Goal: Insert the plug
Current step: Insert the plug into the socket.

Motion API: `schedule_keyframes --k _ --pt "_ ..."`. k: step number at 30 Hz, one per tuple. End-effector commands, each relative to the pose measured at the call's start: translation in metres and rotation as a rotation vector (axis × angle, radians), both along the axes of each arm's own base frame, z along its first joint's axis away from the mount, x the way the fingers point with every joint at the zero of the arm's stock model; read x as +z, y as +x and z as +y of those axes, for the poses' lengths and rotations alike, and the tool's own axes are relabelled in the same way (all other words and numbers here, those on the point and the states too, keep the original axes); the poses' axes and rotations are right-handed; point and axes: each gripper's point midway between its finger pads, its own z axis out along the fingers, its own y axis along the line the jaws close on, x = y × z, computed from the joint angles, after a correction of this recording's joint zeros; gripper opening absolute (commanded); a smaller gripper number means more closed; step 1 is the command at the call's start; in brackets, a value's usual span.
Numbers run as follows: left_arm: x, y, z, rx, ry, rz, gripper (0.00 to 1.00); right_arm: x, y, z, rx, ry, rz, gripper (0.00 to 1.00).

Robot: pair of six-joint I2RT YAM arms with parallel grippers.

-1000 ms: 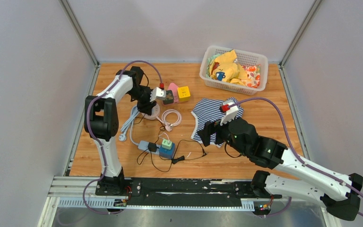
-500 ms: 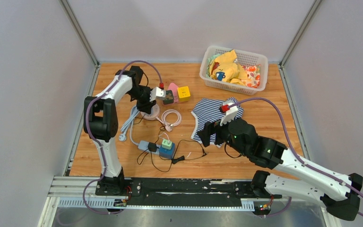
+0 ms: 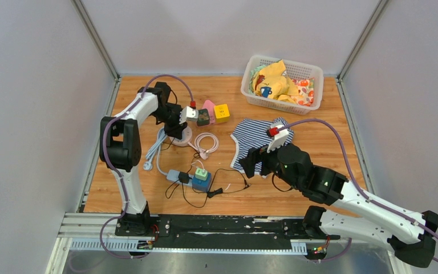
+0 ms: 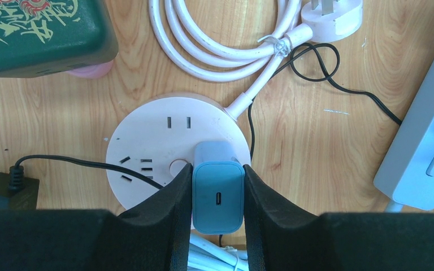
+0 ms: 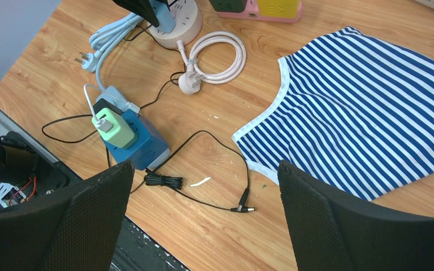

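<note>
The plug (image 4: 217, 195) is a blue charger block with a small port on its top face. It stands upright between the black pads of my left gripper (image 4: 217, 169), which is shut on its two sides. It sits on the front left part of a round white socket hub (image 4: 147, 141); its prongs are hidden beneath it. In the top view the left gripper (image 3: 177, 128) hangs over that hub (image 3: 183, 137) at the back left. My right gripper (image 5: 204, 166) is open and holds nothing, above bare wood beside a striped cloth (image 5: 373, 107).
A coiled white cable (image 4: 226, 39), a dark green box (image 4: 39, 28) and a grey power strip (image 4: 424, 152) surround the hub. A blue strip with a green charger (image 3: 201, 177), a loose black cord (image 5: 203, 135) and a clothes basket (image 3: 313, 74) lie elsewhere.
The left wrist has shifted slightly to the left over the hub, and its jaws have closed a little on the plug. The right arm has barely moved.
</note>
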Motion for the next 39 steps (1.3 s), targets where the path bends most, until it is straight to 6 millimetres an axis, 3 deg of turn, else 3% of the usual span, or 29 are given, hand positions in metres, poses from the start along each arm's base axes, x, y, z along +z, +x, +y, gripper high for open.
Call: schedule_keyframes --k 1,3,7,9,12,13,14,25,33,39 --pt "-0.026 -0.034 0.013 0.007 0.061 0.161 0.09 -0.004 -0.003 -0.004 -0.005 0.005 -0.001 0.97" --pt "-0.019 -0.030 0.010 0.013 0.050 0.144 0.20 -0.005 -0.003 -0.004 -0.006 0.006 0.000 0.97" --pt "-0.006 -0.022 0.009 0.025 0.044 0.104 0.27 -0.004 -0.004 -0.004 -0.004 0.010 -0.001 0.97" --pt "0.000 -0.019 0.009 0.032 0.045 0.088 0.37 -0.004 -0.004 -0.004 -0.004 0.011 -0.001 0.97" --pt "0.008 -0.015 0.008 0.038 0.039 0.065 0.44 -0.003 -0.005 -0.005 -0.003 0.014 -0.004 0.97" --pt "0.011 -0.014 0.007 0.039 0.033 0.058 0.89 -0.003 -0.005 -0.006 -0.004 0.016 -0.005 0.97" --pt "0.013 -0.014 0.006 0.039 0.027 0.054 0.98 -0.003 -0.005 -0.006 -0.004 0.017 -0.004 0.97" --pt "0.043 -0.012 -0.005 0.050 -0.029 -0.006 1.00 -0.002 -0.007 -0.007 -0.003 0.026 0.001 0.97" --pt "0.108 -0.007 -0.015 0.156 -0.105 -0.104 1.00 -0.006 -0.007 -0.005 -0.005 0.028 0.022 0.97" --pt "0.159 -0.001 -0.008 0.369 -0.079 -0.157 1.00 -0.007 -0.008 -0.003 -0.007 0.034 0.035 0.98"
